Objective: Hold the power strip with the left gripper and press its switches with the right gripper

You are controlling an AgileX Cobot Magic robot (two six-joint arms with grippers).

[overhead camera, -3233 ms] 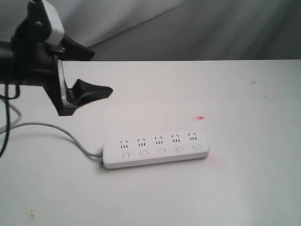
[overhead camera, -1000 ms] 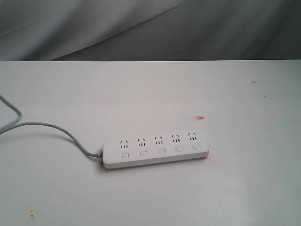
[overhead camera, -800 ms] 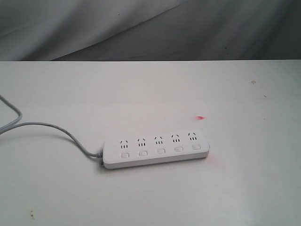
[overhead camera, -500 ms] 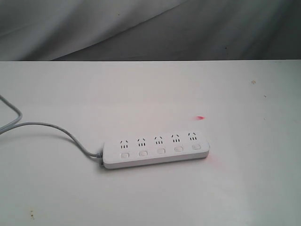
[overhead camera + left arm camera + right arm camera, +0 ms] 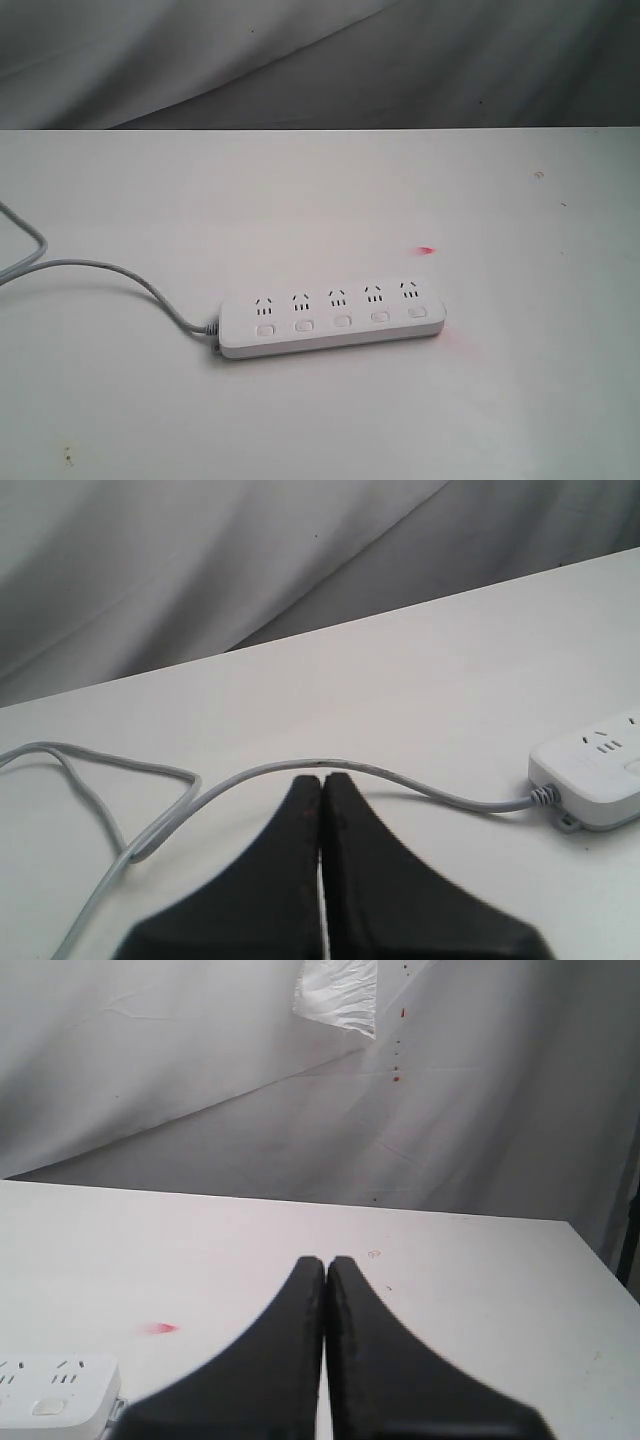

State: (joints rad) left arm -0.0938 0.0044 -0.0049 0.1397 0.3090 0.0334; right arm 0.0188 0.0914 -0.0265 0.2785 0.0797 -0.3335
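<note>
The white power strip (image 5: 332, 318) lies flat on the white table (image 5: 320, 190), sockets up, with several small switches (image 5: 342, 321) in a row along its near side. Its grey cable (image 5: 110, 270) runs off to the left edge. Neither arm shows in the exterior view. In the left wrist view my left gripper (image 5: 321, 779) is shut with nothing in it, tips just short of the cable (image 5: 300, 767), and the strip's cable end (image 5: 590, 780) lies apart from it. My right gripper (image 5: 325, 1261) is shut and empty, with the strip's end (image 5: 55, 1385) off to one side.
A small red mark (image 5: 427, 250) sits on the table behind the strip's right end, also seen as a red mark (image 5: 160, 1328) in the right wrist view. Grey draped cloth (image 5: 300, 60) hangs behind the table. The cable loops (image 5: 100, 790) on the table near my left gripper.
Earlier a black arm hung over the table's left side in the exterior view; it has left that view. Since then my left gripper has moved sideways and a little down.
</note>
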